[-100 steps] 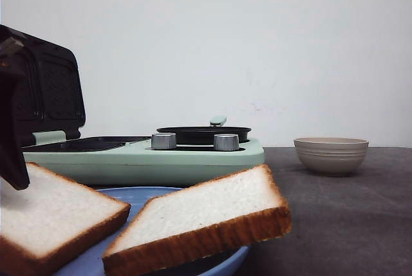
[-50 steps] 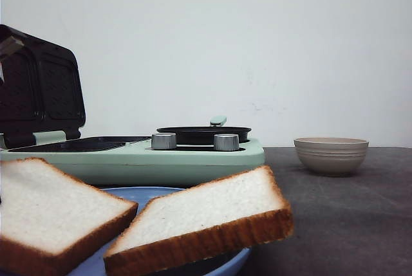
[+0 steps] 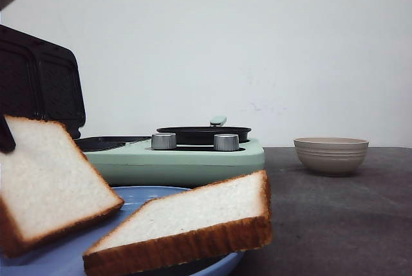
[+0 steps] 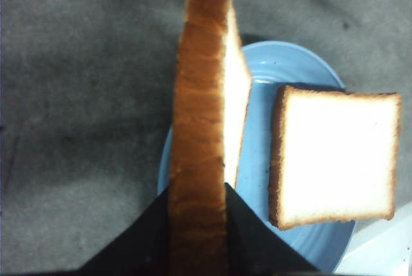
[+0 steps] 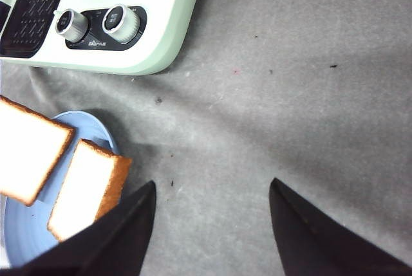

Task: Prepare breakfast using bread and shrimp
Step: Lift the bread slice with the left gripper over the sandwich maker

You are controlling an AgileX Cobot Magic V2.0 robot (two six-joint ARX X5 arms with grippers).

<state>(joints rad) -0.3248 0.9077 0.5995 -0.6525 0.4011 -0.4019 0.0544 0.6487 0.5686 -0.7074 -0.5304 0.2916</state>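
White bread (image 3: pixel 48 183) with golden-brown crust in my black left pincer (image 4: pixel 196 224), second white slice (image 3: pixel 193 221) on the blue plate (image 4: pixel 257 141), mint-green cooker (image 3: pixel 174 160) behind the plate, silver knobs (image 3: pixel 163 141), beige ribbed bowl (image 3: pixel 331 154), grey desk (image 3: pixel 335 224).

My left gripper (image 4: pixel 197 224): two matte black fingers, flat-sided, narrowing toward the tips.
My right gripper (image 5: pixel 212 224): matching black fingers, plain wedge shapes with smooth faces.
Markings: no screws, cables or labels visible on either.

bread (image 3: pixel 193 215): soft, porous crumb | plate (image 4: pixel 283 70): glossy blue | knobs (image 5: pixel 71 24): brushed metal | table (image 5: pixel 290 96): matt grey
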